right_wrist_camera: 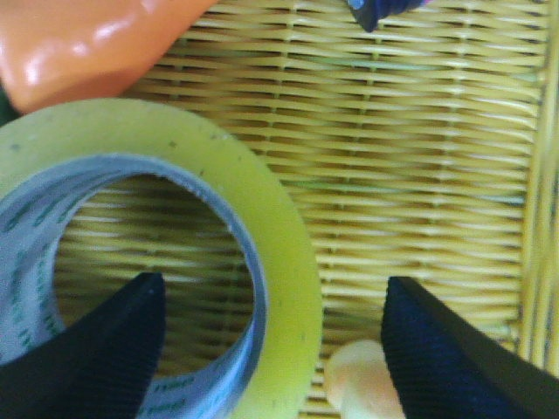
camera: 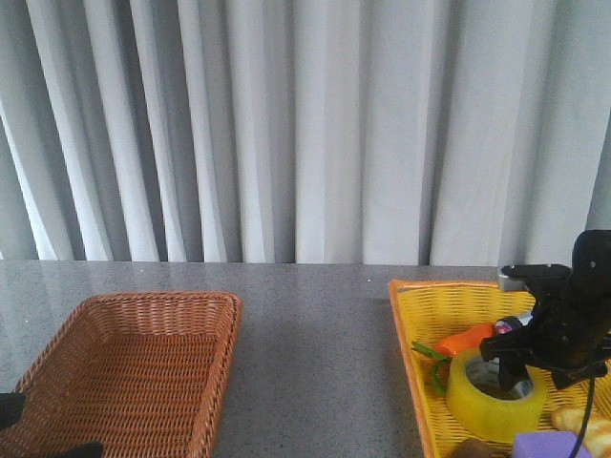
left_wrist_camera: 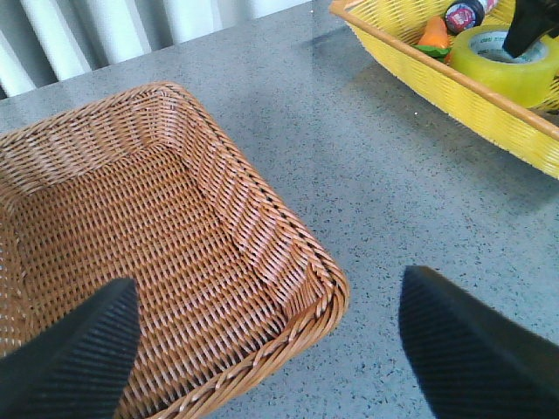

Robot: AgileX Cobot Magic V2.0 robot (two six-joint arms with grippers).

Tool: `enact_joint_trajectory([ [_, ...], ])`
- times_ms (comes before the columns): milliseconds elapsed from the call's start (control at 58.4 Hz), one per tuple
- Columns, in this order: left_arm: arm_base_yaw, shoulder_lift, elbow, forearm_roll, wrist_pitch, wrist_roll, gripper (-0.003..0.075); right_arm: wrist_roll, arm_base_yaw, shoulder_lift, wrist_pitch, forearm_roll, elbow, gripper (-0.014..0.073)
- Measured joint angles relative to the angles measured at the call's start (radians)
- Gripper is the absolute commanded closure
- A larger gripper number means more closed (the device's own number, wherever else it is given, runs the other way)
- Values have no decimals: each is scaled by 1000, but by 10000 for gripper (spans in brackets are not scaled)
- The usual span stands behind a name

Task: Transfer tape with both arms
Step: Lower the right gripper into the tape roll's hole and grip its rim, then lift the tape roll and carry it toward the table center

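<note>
Right jaws (right_wrist_camera: 271, 349) spread astride the tape's (right_wrist_camera: 279, 262) wall in the yellow basket (right_wrist_camera: 419, 175); left jaws (left_wrist_camera: 262, 349) spread, empty.

The wicker basket (camera: 134, 367) sits near left on the table (camera: 315, 353), the tray (camera: 420, 382) near right. In the tray lies the tape (camera: 496, 391), a toy carrot (camera: 468, 337) just behind it, perhaps touching.

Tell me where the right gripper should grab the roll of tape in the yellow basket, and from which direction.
Grip the tape by its wall, from straight above. It lies flat with the core hole facing up, so one finger can go inside the hole and one outside. The right gripper is open and already straddles the wall that way. The carrot crowds one side, so a sideways approach looks worse.
</note>
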Motion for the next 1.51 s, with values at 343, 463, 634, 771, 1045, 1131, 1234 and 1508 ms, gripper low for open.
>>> enact_joint_trajectory([
  [343,0,0,0,0,1,0,145,0,0,48,25,0,-34,473],
  [463,0,0,0,-1,1,0,145,-3,0,45,27,0,-34,509],
  [634,0,0,0,-1,1,0,145,-12,0,0,51,-8,-33,505],
  [771,0,0,0,-1,1,0,145,-21,0,-92,53,1,-33,502],
  [1045,0,0,0,-1,1,0,145,-164,58,-262,50,128,-33,490],
  [1131,0,0,0,-1,1,0,145,-194,149,-275,27,142,-34,487],
  [1234,0,0,0,-1,1,0,145,-224,271,-259,4,145,-41,482],
  [1508,0,0,0,-1,1,0,145,-225,501,-114,-9,39,-121,470],
])
